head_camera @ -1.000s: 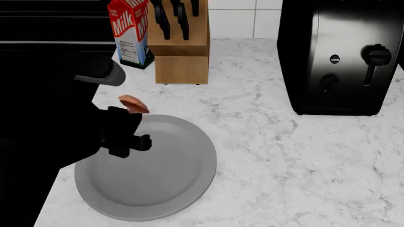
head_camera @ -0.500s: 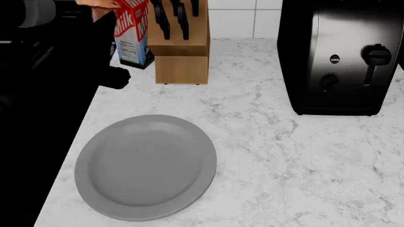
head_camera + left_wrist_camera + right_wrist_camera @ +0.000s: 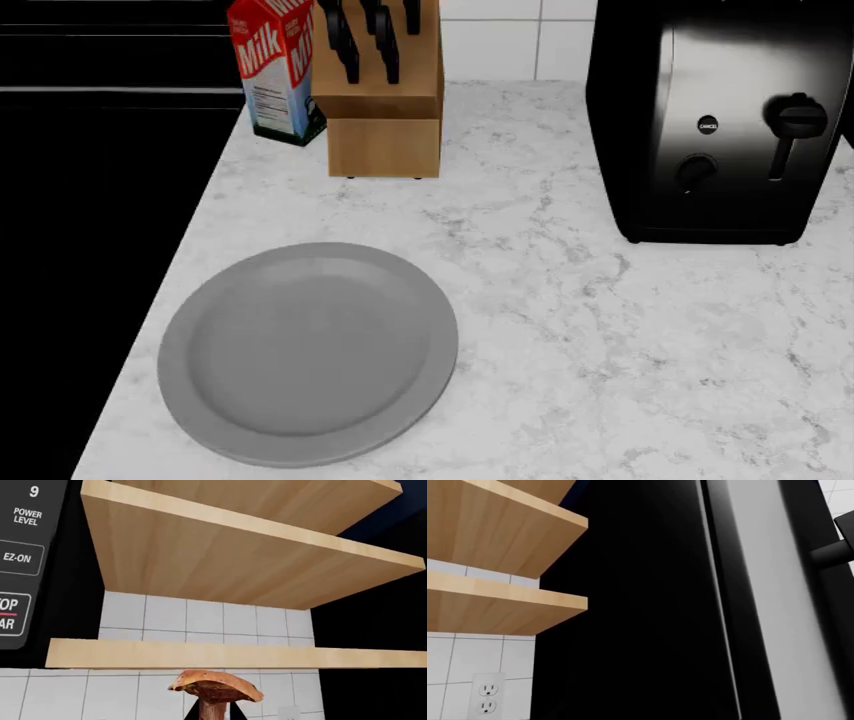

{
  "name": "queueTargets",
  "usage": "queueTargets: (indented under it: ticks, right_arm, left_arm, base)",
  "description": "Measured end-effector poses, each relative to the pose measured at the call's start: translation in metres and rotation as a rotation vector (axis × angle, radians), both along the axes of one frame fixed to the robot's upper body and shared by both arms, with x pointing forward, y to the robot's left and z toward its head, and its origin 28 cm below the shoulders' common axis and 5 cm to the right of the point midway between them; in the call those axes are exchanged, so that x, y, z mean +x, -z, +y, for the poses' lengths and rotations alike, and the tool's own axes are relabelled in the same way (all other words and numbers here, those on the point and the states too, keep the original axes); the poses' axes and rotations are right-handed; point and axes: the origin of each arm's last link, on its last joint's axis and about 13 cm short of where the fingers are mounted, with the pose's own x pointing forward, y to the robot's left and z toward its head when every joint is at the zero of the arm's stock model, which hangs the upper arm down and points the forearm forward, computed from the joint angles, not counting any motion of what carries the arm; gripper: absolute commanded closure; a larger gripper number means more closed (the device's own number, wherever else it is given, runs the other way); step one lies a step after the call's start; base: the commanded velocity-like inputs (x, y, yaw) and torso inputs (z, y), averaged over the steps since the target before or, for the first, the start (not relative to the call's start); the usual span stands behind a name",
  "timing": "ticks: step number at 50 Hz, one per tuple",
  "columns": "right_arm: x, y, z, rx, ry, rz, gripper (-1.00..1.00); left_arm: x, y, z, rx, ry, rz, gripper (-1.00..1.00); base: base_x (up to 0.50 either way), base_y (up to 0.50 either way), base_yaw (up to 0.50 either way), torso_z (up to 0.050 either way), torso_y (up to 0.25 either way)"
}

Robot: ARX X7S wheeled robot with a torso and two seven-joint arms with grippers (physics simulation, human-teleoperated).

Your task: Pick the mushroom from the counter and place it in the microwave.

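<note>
In the left wrist view my left gripper (image 3: 213,714) is shut on the thin stem of the mushroom (image 3: 215,685). Its reddish-brown cap stands above the two black fingertips (image 3: 193,713). The mushroom is held up in the air in front of white wall tiles and below wooden shelves. At that view's left edge is the microwave's black control panel (image 3: 19,560) with white button labels. The white marbled counter (image 3: 561,330) shows in the head view with neither arm over it. The right wrist view is black where the right gripper's jaws would show.
On the counter are a grey plate (image 3: 307,350), a milk carton (image 3: 274,70), a wooden knife block (image 3: 384,90) and a black toaster (image 3: 721,120). A black stove surface (image 3: 80,250) lies left. Wooden shelves (image 3: 494,605) and a tall black appliance (image 3: 694,605) face the right wrist.
My left arm has lifted the mushroom from just above the plate, up past the milk carton and out of the head view.
</note>
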Motion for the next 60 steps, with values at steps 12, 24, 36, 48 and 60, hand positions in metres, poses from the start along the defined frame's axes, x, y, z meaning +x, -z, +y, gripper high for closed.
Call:
queueTargets:
  ticks: [12,24,36,48,60]
  right_arm:
    - [0.001,0.0,0.001,-0.002,-0.01,0.003,-1.0]
    - [0.002,-0.001,0.003,-0.004,-0.019,0.003,-1.0]
    - [0.004,-0.002,0.004,-0.006,-0.031,0.002,-1.0]
    - [0.003,-0.004,0.004,-0.01,-0.035,0.0,-1.0]
    - [0.004,-0.004,0.005,-0.011,-0.037,-0.002,-1.0]
  left_arm:
    - [0.002,-0.043,0.002,-0.07,-0.04,-0.085,1.0]
    - [0.009,-0.088,0.004,-0.073,-0.085,-0.134,1.0]
    - [0.015,-0.136,0.004,-0.075,-0.125,-0.17,1.0]
    - [0.022,-0.182,0.006,-0.101,-0.16,-0.194,1.0]
    - [0.03,-0.22,0.005,-0.109,-0.188,-0.206,1.0]
  base:
    - [0.0,0.0,0.0,0.0,0.0]
    - [0.0,0.0,0.0,0.0,0.0]
    - [0.0,0.0,0.0,0.0,0.0]
    - [0.0,0.0,0.0,0.0,0.0]
    - [0.0,0.0,0.0,0.0,0.0]
